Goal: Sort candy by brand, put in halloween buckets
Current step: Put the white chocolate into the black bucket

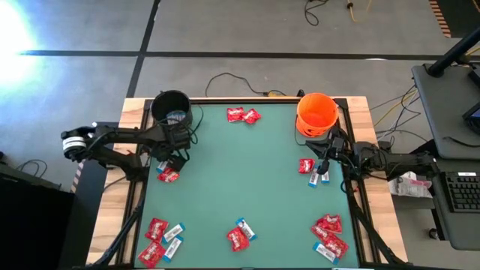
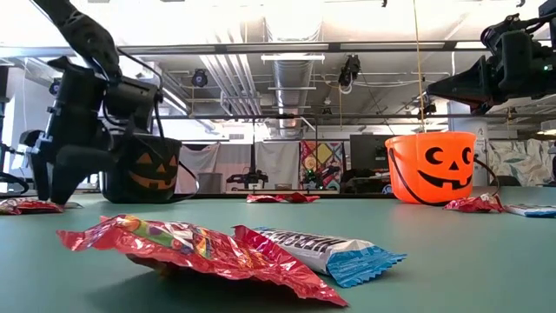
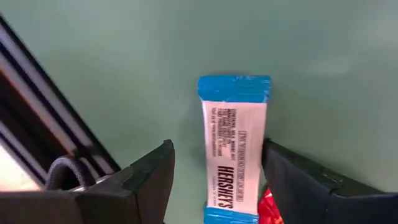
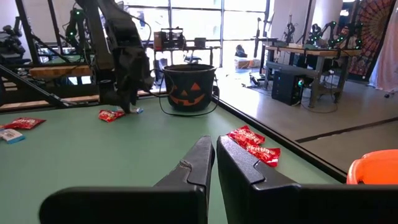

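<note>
My left gripper (image 3: pixel 217 149) (image 1: pixel 168 163) is open and points down at the table's left side. Its fingers stand on either side of a white-and-blue bar (image 3: pixel 233 146) lying flat on the green mat, beside a red packet (image 3: pixel 267 208) (image 1: pixel 169 176). Just beyond it, at the far left, stands the black bucket (image 1: pixel 172 109) (image 2: pixel 142 169). My right gripper (image 4: pixel 216 144) (image 1: pixel 324 156) is shut and empty. It is held level above the mat near the orange bucket (image 1: pixel 316 114) (image 2: pixel 432 168), over a red packet (image 1: pixel 306 165) and white-and-blue bars (image 1: pixel 319 178).
More candy lies scattered: two red packets at the far middle (image 1: pixel 243 115), a mixed heap at the near left (image 1: pixel 161 238), a pair at the near middle (image 1: pixel 240 235) and a heap at the near right (image 1: pixel 328 236). The middle of the mat (image 1: pixel 240 172) is bare.
</note>
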Controlling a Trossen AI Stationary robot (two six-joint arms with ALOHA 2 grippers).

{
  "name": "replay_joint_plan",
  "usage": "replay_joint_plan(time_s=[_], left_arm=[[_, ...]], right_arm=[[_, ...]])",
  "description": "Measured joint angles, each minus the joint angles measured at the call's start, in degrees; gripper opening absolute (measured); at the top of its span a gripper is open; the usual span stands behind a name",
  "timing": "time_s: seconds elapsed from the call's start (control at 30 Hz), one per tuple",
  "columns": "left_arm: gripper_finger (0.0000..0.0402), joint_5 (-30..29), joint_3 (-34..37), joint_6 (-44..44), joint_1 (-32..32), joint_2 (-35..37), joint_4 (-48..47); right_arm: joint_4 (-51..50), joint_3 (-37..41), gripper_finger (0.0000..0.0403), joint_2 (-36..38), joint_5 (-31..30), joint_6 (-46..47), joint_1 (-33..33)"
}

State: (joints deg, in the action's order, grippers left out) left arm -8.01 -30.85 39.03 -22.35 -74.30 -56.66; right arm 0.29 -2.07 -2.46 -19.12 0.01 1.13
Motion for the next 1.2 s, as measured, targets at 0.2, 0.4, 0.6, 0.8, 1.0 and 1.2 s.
replay_joint_plan(time_s=[0.2, 0.4, 0.6, 0.8, 1.0, 1.2], left_arm=[[0.021, 1.43, 0.38, 0.25, -0.04, -1.31, 1.09], [0.0171, 3.72, 1.83, 0.52, -0.04, -1.16, 3.41], [0.0138, 4.71, 1.99, 0.53, -0.04, -0.83, 4.0], [0.0113, 6.18, 0.65, -0.13, 0.06, -0.34, 4.55], [0.0109, 10.45, -0.16, -1.25, 0.44, -0.29, 8.66], [0.0108, 12.12, -1.48, -3.91, 0.61, -0.31, 13.27]], right_arm=[[0.0, 0.0, 0.0018, 0.0, -0.02, 0.0, -0.02], [0.0, 0.0, 0.0018, 0.02, 0.0, 0.0, -0.02], [-0.01, 0.0, 0.0018, 0.02, 0.01, -0.01, 0.0], [-0.02, 0.0, 0.0018, 0.02, -0.02, 0.0, -0.02], [-0.02, 0.0, 0.0018, 0.01, 0.0, 0.0, 0.0], [0.0, 0.0, 0.0018, 0.0, 0.01, 0.0, -0.01]])
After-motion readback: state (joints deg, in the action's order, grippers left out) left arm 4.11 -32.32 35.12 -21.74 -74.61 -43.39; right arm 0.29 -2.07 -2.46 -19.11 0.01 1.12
